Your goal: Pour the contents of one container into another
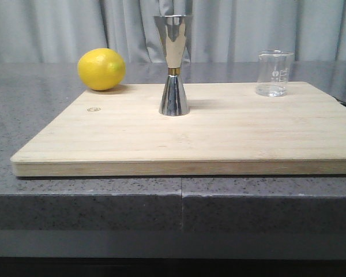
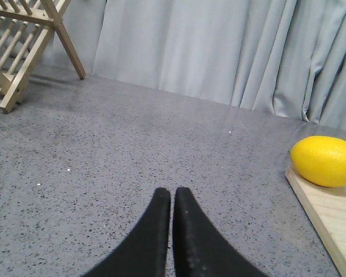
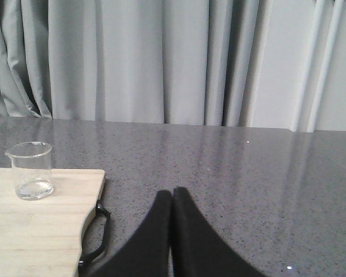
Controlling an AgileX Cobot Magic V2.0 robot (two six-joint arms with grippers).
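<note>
The clear glass beaker [image 1: 274, 73] stands upright at the back right of the wooden cutting board [image 1: 219, 135], with a little clear liquid at its bottom. It also shows in the right wrist view, beaker [image 3: 30, 171]. The steel hourglass jigger [image 1: 173, 65] with a gold waist band stands upright at the board's middle back. Neither gripper appears in the front view. My left gripper [image 2: 172, 194] is shut and empty over bare counter, left of the board. My right gripper [image 3: 172, 194] is shut and empty over the counter, right of the board's edge [image 3: 86, 196].
A yellow lemon [image 1: 102, 69] lies on the board's back left corner, also seen as the lemon [image 2: 324, 161]. A wooden rack [image 2: 23, 40] stands far left on the grey counter. A black handle [image 3: 98, 231] sits on the board's right end. Grey curtains hang behind.
</note>
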